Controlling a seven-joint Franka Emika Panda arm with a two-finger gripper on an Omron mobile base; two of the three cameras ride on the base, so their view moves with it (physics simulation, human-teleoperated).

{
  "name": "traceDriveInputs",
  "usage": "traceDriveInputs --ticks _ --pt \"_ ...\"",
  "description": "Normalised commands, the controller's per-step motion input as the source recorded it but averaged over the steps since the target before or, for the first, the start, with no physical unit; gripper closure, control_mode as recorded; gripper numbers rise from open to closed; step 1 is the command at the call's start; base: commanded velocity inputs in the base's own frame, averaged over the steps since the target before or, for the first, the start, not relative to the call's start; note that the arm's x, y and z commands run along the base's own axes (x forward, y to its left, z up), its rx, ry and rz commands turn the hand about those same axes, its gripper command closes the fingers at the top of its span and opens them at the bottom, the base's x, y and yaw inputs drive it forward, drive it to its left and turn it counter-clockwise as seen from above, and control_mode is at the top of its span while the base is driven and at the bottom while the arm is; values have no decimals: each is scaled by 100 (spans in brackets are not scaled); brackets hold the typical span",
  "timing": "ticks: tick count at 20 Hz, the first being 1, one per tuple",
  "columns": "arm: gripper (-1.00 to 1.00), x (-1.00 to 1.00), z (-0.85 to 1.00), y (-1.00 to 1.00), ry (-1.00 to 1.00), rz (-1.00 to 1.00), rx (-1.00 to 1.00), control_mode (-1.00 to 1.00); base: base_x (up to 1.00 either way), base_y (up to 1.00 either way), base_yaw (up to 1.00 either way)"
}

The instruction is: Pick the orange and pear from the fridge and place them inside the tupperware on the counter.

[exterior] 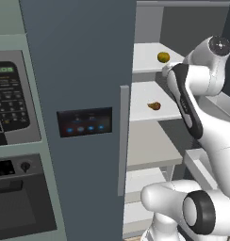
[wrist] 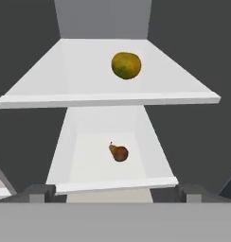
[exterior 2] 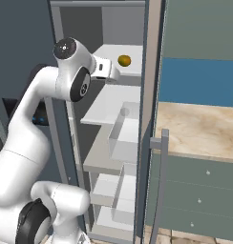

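Before the open fridge (exterior: 79, 70), the gripper (wrist: 115, 191) hangs spread and empty; the orange (wrist: 126, 65) rests on an upper shelf, the pear (wrist: 119, 152) one below. Reaching in for the first fruit looks next

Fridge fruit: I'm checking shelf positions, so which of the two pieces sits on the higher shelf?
The orange, the evenly round golden one, sits on the upper white shelf. The pear, brownish with a narrow end, lies on the shelf below.

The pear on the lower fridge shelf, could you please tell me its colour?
Brownish-orange, darker toward its round end; the pear shows best in the hand view.
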Motion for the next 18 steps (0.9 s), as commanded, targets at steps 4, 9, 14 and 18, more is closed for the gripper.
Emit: traceDriveInputs --ticks 4,9,14,18 --pt "-100 33 10 -23 0 0 0 -100 0 0 0" --pt "-100 46 7 -13 3 0 0 -100 0 0 0" --pt "-100 50 0 0 8 0 0 -100 0 0 0" --pt "-100 45 0 0 4 0 0 -100 0 0 0"
